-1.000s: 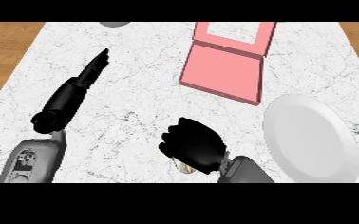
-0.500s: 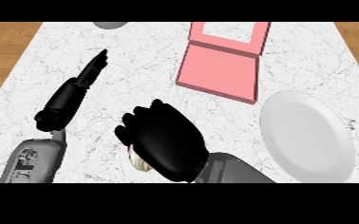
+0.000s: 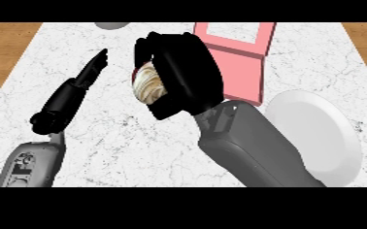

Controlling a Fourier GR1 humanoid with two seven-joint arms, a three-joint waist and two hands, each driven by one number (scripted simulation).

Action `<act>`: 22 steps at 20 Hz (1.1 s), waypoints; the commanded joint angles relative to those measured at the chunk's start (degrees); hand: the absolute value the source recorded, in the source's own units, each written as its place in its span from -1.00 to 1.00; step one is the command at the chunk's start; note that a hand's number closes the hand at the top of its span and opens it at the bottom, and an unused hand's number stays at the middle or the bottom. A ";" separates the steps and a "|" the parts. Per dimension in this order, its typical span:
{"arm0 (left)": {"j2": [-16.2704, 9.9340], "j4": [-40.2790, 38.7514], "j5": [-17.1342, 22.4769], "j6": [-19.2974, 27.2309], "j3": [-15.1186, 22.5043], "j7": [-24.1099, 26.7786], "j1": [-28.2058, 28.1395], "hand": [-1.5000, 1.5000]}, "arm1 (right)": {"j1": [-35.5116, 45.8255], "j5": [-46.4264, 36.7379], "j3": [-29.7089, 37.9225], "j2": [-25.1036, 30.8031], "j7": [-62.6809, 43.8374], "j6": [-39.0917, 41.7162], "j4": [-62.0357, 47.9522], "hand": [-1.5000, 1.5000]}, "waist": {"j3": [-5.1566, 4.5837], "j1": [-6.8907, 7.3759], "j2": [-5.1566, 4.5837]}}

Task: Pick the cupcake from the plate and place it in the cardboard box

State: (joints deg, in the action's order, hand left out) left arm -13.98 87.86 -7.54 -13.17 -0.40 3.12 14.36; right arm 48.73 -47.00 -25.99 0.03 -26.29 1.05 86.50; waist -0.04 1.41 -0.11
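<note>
Our right hand (image 3: 185, 73) has its fingers (image 3: 147, 48) curled round the cupcake (image 3: 149, 85), held at the frame's centre above the marble bench (image 3: 72, 53), just left of the pink cardboard box (image 3: 240, 60). The white plate (image 3: 319, 136) sits at lower right. Our left hand (image 3: 72, 94), fingers straight together, shows at left.

Bare counter (image 3: 114, 140) lies open at lower centre. The left hand (image 3: 75, 94), fingers straight, blocks the left side. The right hand (image 3: 183, 73), curled round the cupcake (image 3: 149, 86), covers the pink box's (image 3: 240, 63) left edge. The plate (image 3: 315, 136) occupies lower right.
</note>
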 commanded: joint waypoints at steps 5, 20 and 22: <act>0.85 0.75 -0.46 -0.39 0.71 0.98 -1.89 0.00 | 8.40 -1.41 11.07 5.31 9.60 -4.57 -20.60 1.00 | 0.01 -0.11 -0.30; 1.45 0.47 -0.92 -0.04 0.14 -1.30 1.30 0.00 | 19.55 0.89 13.59 14.67 23.83 18.00 -52.95 1.00 | 0.02 0.87 -0.62; -0.74 -0.42 0.42 -2.02 -1.81 0.65 0.57 0.00 | 17.89 0.63 13.37 14.52 25.27 19.03 -54.92 1.00 | 0.02 0.33 -0.47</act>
State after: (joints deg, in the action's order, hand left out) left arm -13.47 87.52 -8.29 -13.75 -0.89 3.85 14.58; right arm 65.96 -45.32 -12.25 13.35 -4.17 17.21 37.88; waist -0.02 1.78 -0.59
